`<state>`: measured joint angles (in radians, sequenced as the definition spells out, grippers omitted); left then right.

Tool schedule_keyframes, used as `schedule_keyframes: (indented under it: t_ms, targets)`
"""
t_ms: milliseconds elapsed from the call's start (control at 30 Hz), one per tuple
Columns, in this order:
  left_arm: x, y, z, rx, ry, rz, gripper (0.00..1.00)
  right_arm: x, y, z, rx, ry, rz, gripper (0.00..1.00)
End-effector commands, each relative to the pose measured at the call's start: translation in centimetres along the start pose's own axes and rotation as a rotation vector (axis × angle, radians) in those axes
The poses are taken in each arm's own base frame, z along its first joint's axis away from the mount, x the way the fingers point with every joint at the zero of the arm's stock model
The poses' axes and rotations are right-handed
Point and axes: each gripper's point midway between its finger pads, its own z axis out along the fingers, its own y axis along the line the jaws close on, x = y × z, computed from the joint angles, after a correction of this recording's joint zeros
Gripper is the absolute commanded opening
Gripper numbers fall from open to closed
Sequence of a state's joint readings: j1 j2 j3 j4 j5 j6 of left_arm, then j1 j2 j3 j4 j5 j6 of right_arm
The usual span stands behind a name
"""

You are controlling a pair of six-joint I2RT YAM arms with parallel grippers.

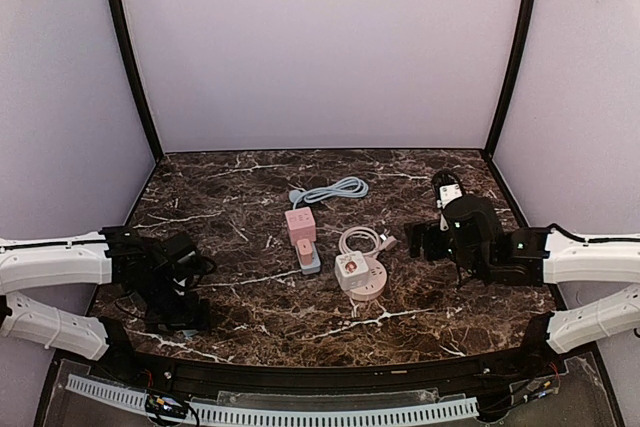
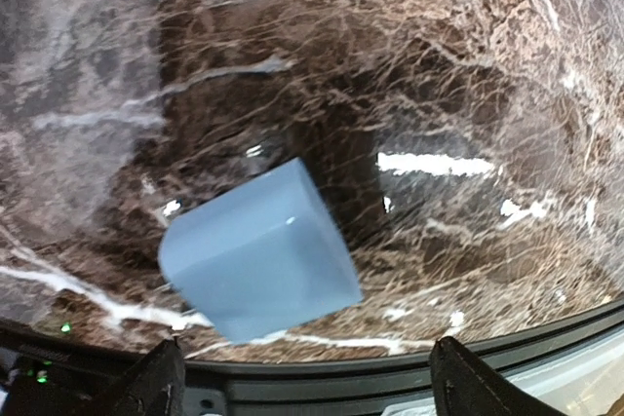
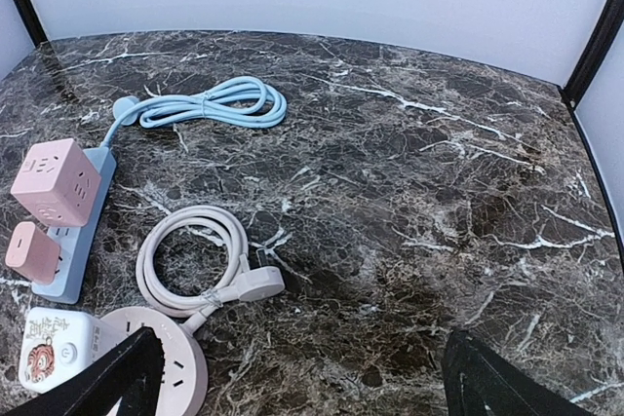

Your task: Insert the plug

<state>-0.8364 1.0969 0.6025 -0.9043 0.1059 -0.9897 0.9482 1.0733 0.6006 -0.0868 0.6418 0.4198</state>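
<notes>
Nearest, by the front edge of the counter (image 1: pixel 400 322) on its left side, the left gripper (image 2: pixel 310 377) has its fingers spread wide, pointing down at a light blue cube (image 2: pixel 258 250) that sits on the marble just beyond the fingertips, touching neither of them. On the right side the right gripper (image 3: pixel 297 353) is also spread wide with nothing between its fingers. Just ahead of it stands a round pink socket base (image 3: pixel 161 358) with a white cube (image 3: pixel 54 348) on it. Beyond that lies a coiled white cable (image 3: pixel 190 260), its plug (image 3: pixel 258 284) loose on the counter beside the coil, in no socket. Farther left, a blue power strip (image 3: pixel 88 211) carries a pink cube (image 3: pixel 57 180) and a small pink plug (image 3: pixel 34 250). Farthest back, its blue cable (image 3: pixel 210 104) lies looped
</notes>
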Motion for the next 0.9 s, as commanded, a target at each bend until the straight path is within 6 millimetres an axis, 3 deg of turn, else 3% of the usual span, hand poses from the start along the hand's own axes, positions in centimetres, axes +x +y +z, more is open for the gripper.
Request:
schedule_keyframes:
  t_ms: [0,133,333,533,867]
  targets:
    - [1.4,3.1,-1.3,-0.135,0.042,0.04,0.88,0.4,-0.8,0.3,0.04,0.005,-0.006,0.99]
    - [0.8,3.5,-0.8,-0.125,-0.011,0.011,0.86,0.5,-0.8,0.4,0.045,0.008,-0.01,0.99]
    - [-1.1,1.1,0.2,0.002,-0.109,-0.033,0.83,0.7,-1.0,0.3,0.048,0.007,-0.005,0.99]
    - [-2.6,0.0,0.6,-0.013,-0.14,-0.012,0.83,0.6,-1.3,0.0,0.049,0.003,0.003,0.99]
    - [-3.5,-0.9,1.5,-0.018,-0.149,0.029,0.69,0.8,-1.1,0.2,0.052,0.014,-0.006,0.99]
